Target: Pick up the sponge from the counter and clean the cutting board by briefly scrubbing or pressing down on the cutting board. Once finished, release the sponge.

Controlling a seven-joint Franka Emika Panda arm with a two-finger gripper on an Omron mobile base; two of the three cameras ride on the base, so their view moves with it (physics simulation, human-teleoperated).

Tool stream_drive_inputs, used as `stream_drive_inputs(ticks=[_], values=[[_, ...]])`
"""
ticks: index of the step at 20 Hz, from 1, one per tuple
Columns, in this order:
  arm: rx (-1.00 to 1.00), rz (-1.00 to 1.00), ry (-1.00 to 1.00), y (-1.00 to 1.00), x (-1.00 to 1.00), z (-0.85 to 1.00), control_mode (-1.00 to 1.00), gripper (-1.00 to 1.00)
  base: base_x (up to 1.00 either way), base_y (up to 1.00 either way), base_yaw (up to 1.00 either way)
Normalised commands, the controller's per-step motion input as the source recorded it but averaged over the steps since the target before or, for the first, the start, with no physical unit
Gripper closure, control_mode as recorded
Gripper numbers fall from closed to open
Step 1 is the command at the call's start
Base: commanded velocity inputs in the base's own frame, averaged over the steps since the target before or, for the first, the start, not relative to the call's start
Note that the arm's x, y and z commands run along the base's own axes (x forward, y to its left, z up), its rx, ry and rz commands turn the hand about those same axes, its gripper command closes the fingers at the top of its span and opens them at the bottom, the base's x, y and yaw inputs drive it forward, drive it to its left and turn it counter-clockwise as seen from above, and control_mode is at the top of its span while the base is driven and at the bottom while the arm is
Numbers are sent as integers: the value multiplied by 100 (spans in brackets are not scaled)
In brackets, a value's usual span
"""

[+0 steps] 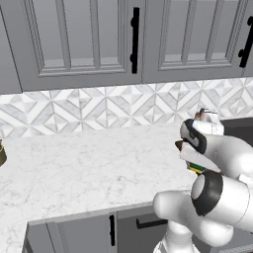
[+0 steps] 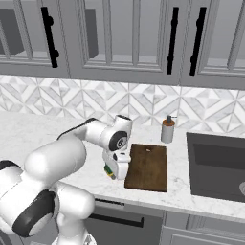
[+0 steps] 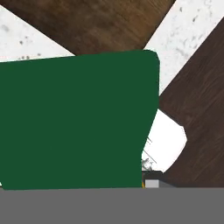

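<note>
The sponge (image 3: 78, 122), dark green on top with a yellow layer beneath, sits right in front of the hand camera. From the base views, the sponge (image 2: 109, 171) is low over the white counter (image 2: 38, 134), just left of the front left corner of the dark brown cutting board (image 2: 148, 167). My gripper (image 2: 115, 173) points down, shut on the sponge, and the white hand covers most of it. In the left base view a sliver of the sponge (image 1: 196, 169) peeks from under the gripper (image 1: 193, 165). The fingertips are hidden.
A soap dispenser (image 2: 167, 130) stands behind the board's far right corner. The dark sink basin (image 2: 217, 165) lies to the right of the board. The counter's front edge (image 2: 143, 198) runs close below the sponge. Open counter (image 1: 89, 168) stretches to the left.
</note>
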Motion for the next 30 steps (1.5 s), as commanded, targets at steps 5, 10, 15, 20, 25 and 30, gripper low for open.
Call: stream_drive_inputs(ticks=[5, 10, 15, 20, 25, 30], values=[[0, 4, 2, 85, 91, 12, -100, 100, 0, 0, 0], [0, 9, 3, 88, 71, -6, -100, 100, 0, 0, 0], [4, 5, -18, 35, 23, -34, -100, 100, 0, 0, 0], [3, 3, -21, 19, 10, -69, -100, 100, 0, 0, 0], [0, 0, -6, 25, 19, -81, -100, 100, 0, 0, 0], [-1, 0, 0, 14, 3, -37, -100, -100, 0, 0, 0]])
